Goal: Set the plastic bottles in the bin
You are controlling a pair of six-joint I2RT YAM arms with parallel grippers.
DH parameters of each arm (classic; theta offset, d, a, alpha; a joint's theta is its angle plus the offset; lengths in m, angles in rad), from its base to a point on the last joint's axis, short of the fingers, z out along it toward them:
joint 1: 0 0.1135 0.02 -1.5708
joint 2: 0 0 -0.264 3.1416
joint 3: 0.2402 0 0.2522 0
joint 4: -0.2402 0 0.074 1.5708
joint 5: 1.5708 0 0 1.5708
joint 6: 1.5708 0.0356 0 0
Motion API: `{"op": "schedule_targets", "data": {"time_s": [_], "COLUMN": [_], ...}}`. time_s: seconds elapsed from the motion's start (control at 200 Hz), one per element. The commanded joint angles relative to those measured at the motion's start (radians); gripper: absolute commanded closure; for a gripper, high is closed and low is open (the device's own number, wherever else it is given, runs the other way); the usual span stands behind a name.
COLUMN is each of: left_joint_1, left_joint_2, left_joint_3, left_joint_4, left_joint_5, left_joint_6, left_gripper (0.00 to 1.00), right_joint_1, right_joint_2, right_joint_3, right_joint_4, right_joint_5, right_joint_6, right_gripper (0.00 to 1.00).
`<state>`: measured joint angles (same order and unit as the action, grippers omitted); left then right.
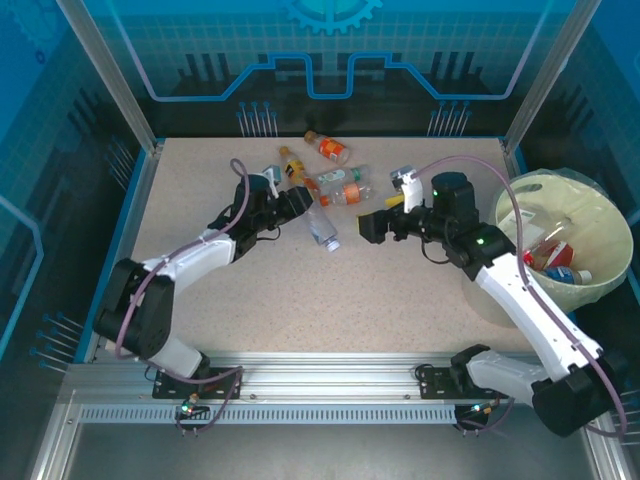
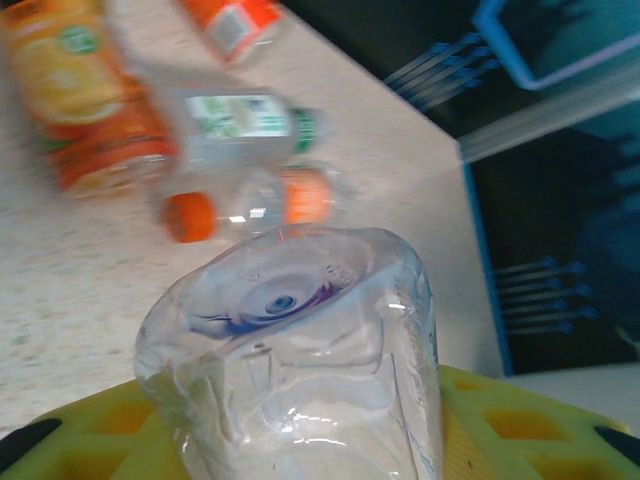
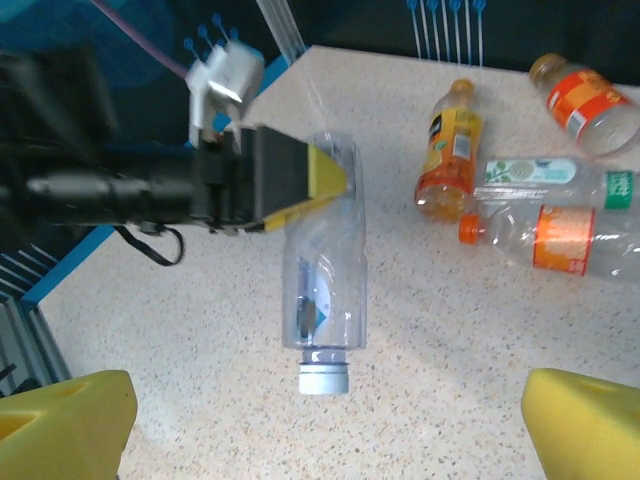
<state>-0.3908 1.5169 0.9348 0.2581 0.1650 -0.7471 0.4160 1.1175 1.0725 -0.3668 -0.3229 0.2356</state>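
Observation:
A clear plastic bottle (image 1: 322, 228) with a pale blue cap hangs above the table. My left gripper (image 1: 300, 203) is shut on its base end. The left wrist view has the bottle's base (image 2: 290, 330) wedged between the yellow fingers (image 2: 520, 425). In the right wrist view the same bottle (image 3: 325, 270) points its cap at the camera, with the left gripper (image 3: 300, 175) on its far end. My right gripper (image 1: 372, 226) hangs open just right of it, holding nothing. Several more plastic bottles (image 1: 335, 180) lie behind. The bin (image 1: 600, 195) stands at the right, with bottles (image 1: 560, 262) inside.
Behind the held bottle lie an orange juice bottle (image 3: 447, 150), a green-labelled clear one (image 3: 545, 175), an orange-capped clear one (image 3: 560, 235) and an orange-labelled one (image 3: 585, 95). Blue rails border the table's back and sides. Open tabletop lies in front of both grippers.

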Motion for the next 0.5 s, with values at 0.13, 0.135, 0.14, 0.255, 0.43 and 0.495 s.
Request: {"op": "schedule_targets", "data": {"time_s": [0.13,0.135,0.14,0.255,0.43,0.495], "left_joint_1": [-0.085,-0.086,-0.087,-0.12,-0.152,-0.158], "left_joint_2": [-0.153,-0.154,-0.156,-0.183,-0.195,-0.195], "left_joint_3": [0.008,0.009,0.01,0.018,0.016,0.016], "left_joint_4": [0.08,0.08,0.082,0.117,0.189,0.197], "left_joint_5": [0.064,0.064,0.065,0.096,0.13,0.128], "left_joint_6": [0.13,0.131,0.132,0.143,0.134,0.137], "left_gripper": [0.65,0.66,0.66,0.66,0.66,0.65], "right_joint_1": [0.066,0.068,0.071,0.111,0.141,0.141], "right_joint_2": [0.111,0.113,0.115,0.156,0.219,0.236], "right_joint_3": [0.109,0.11,0.112,0.133,0.173,0.177], "right_joint_4": [-0.064,-0.063,-0.063,-0.036,-0.038,-0.036], "right_joint_5": [-0.08,-0.08,-0.081,-0.097,-0.039,-0.032], "right_joint_6": [0.001,0.001,0.001,0.018,0.056,0.079], "right_gripper": [0.0,0.0,0.0,0.0,0.0,0.0]}}
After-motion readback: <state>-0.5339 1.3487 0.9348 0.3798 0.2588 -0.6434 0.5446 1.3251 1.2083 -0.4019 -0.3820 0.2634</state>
